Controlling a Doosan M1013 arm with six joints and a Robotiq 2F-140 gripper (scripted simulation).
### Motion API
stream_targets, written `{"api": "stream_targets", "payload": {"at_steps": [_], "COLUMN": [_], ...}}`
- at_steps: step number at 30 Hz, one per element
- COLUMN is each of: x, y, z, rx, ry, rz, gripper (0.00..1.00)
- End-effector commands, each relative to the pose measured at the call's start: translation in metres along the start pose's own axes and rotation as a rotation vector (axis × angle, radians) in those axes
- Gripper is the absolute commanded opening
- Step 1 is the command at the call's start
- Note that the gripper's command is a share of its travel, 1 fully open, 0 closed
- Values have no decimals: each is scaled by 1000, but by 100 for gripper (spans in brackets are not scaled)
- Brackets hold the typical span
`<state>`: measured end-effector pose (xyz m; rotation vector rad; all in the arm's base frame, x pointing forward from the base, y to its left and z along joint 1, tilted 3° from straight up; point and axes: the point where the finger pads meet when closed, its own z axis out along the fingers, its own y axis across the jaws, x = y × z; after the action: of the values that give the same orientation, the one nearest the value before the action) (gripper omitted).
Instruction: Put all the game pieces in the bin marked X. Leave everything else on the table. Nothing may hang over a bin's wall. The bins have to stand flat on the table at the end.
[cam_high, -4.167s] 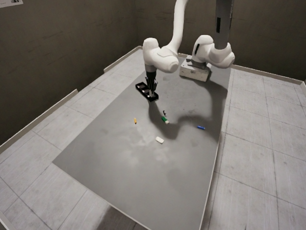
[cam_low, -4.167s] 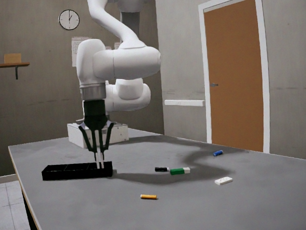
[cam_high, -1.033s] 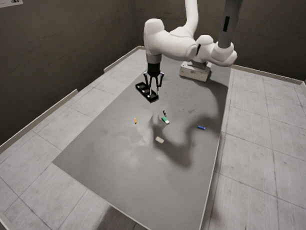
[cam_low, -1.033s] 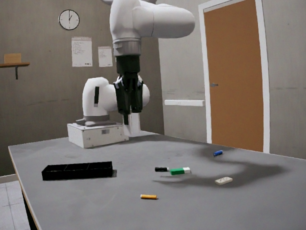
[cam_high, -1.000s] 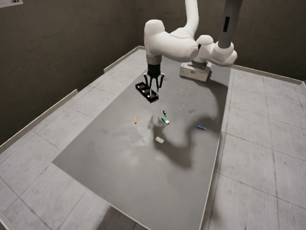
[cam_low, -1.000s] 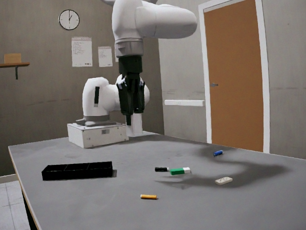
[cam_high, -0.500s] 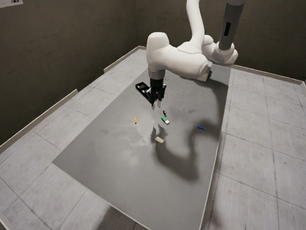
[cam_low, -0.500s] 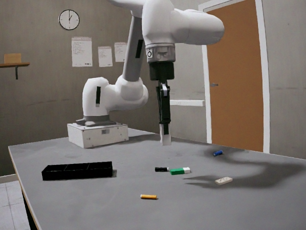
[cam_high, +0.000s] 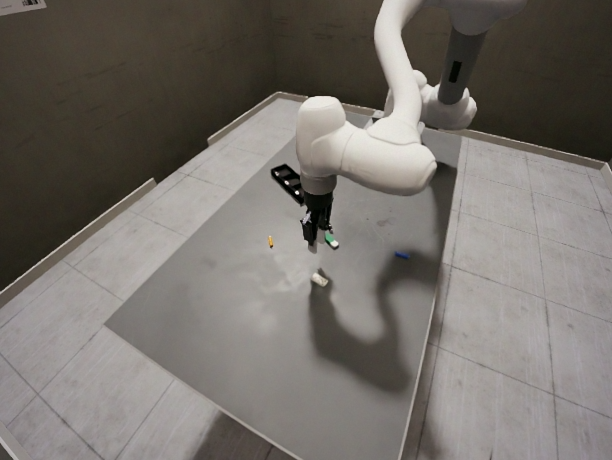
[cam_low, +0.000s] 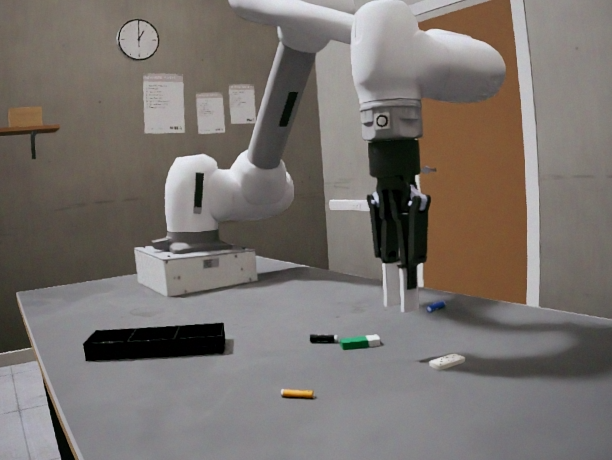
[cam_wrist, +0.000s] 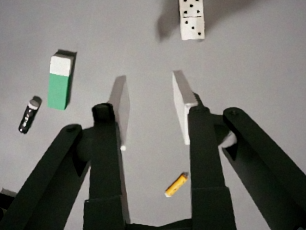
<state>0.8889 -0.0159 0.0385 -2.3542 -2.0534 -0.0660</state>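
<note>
A white domino (cam_high: 319, 279) lies flat on the grey table, apart from the other items; it also shows in the exterior view (cam_low: 446, 361) and at the top of the wrist view (cam_wrist: 192, 17), spots up. My gripper (cam_high: 312, 244) hangs above the table between the domino and a green-and-white eraser (cam_low: 360, 342). Its white fingertips stand partly apart with nothing between them. It is also in the exterior view (cam_low: 400, 304). The black divided bin (cam_low: 154, 341) (cam_high: 288, 182) stands flat at the table's far side; its marks are not readable here.
A small black stick (cam_low: 323, 338) lies next to the eraser (cam_wrist: 60, 81). An orange stick (cam_low: 297, 393) lies nearer the front, and also under my fingers in the wrist view (cam_wrist: 176, 184). A blue cylinder (cam_high: 402, 255) lies to the right. The arm's base (cam_low: 195, 270) stands at the table's back.
</note>
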Motion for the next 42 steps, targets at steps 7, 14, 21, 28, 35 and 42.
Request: {"api": "stream_targets", "payload": {"at_steps": [7, 14, 21, 28, 35, 42], "x": [50, 51, 49, 49, 48, 48], "y": [54, 56, 54, 53, 53, 53], "z": [18, 18, 18, 18, 18, 26], "rx": [-1, -1, -1, -1, -1, -1], "ry": [0, 0, 0, 0, 0, 0], "rz": [0, 0, 0, 0, 0, 0], "gripper": [32, 32, 32, 32, 32, 32]}}
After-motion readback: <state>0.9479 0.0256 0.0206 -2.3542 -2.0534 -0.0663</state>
